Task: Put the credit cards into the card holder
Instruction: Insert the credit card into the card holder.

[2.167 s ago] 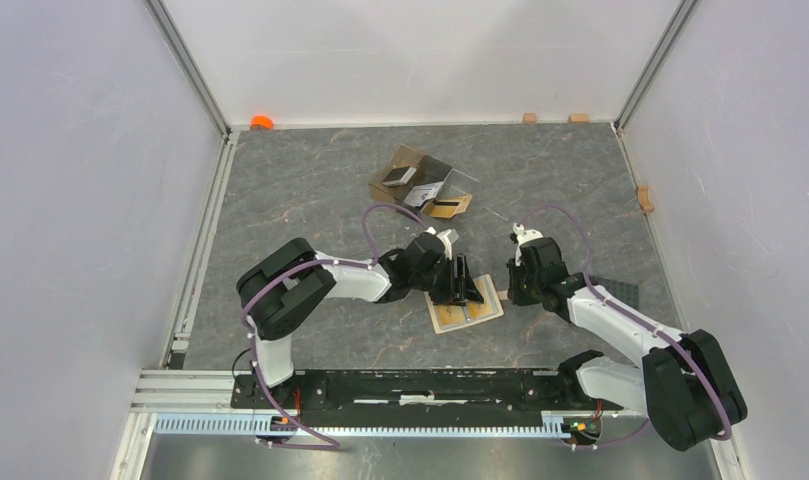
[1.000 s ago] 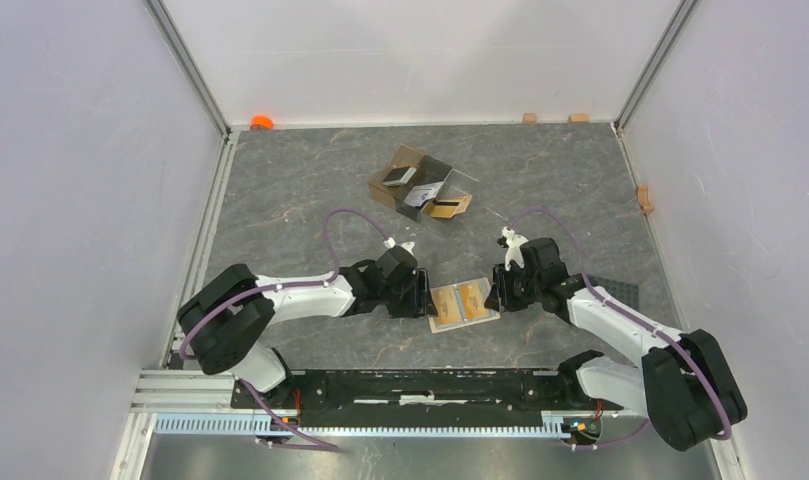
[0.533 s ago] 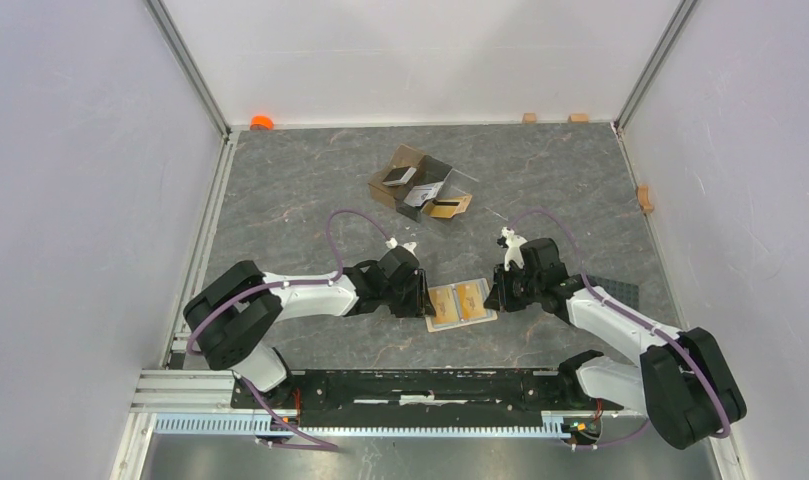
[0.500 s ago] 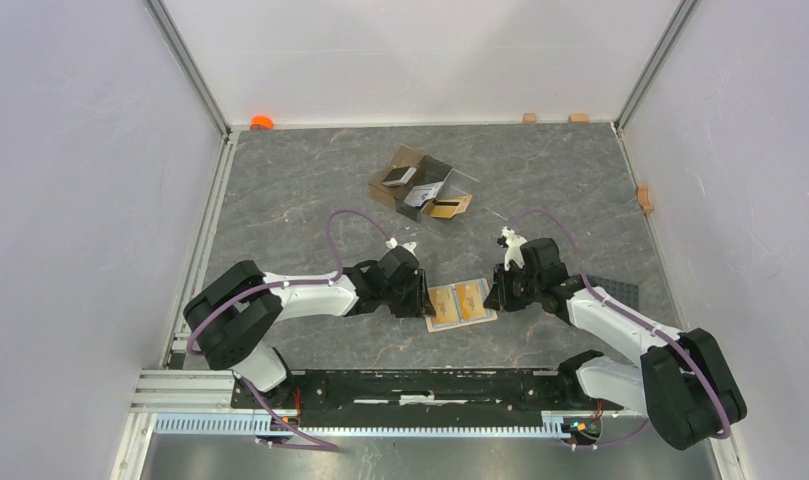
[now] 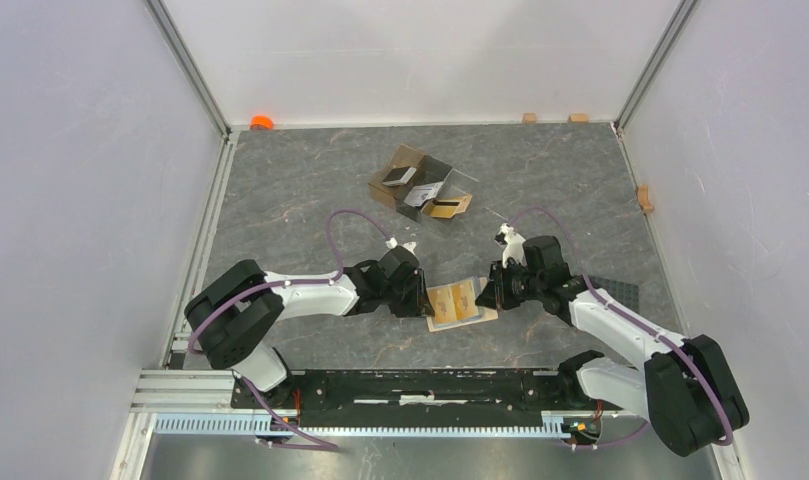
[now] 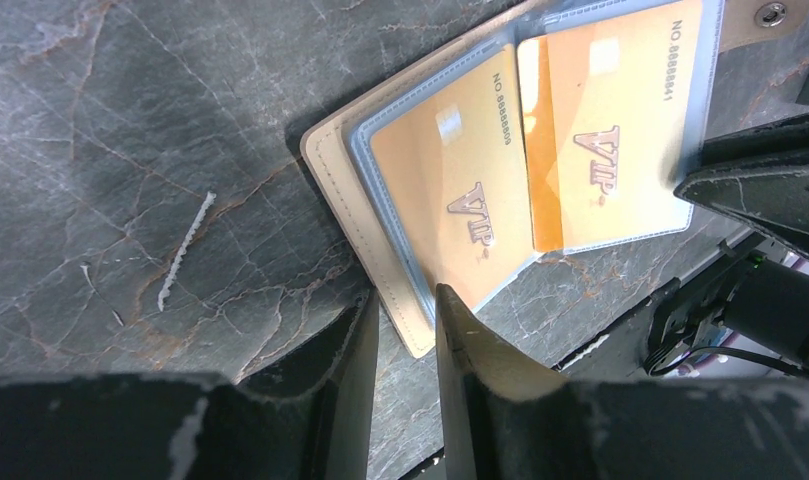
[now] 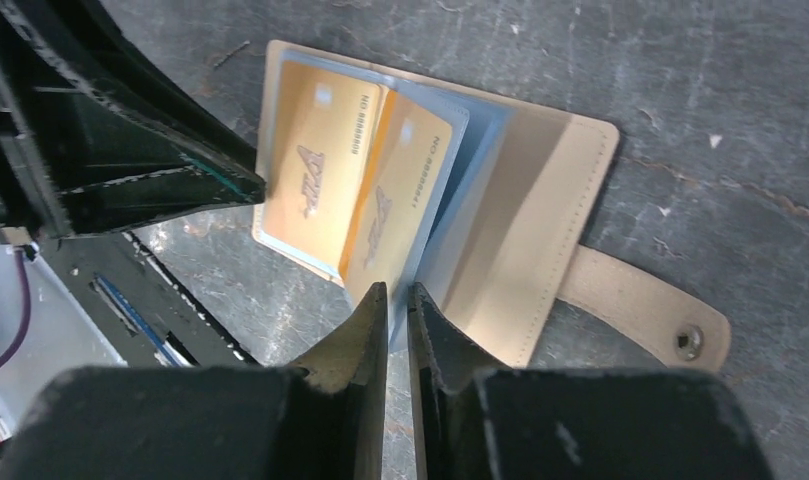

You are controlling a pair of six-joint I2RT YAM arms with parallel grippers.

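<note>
here, grey marbled table (image 5: 300,190), white walls (image 5: 420,50), card holder (image 5: 458,303) open on it

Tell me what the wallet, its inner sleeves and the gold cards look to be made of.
The wallet: likely leather or faux leather, matte tan, stitched edge. Its inner sleeves: soft clear plastic, faintly blue, glossy; the cards show through. The gold cards: probably rigid plastic, satin orange-gold, with printed lettering and numbers.

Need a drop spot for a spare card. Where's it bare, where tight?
Bare: back left, left wall to box; back right, box to right wall. Tight: the wallet, left pincer and right pincer at its ends.
</note>
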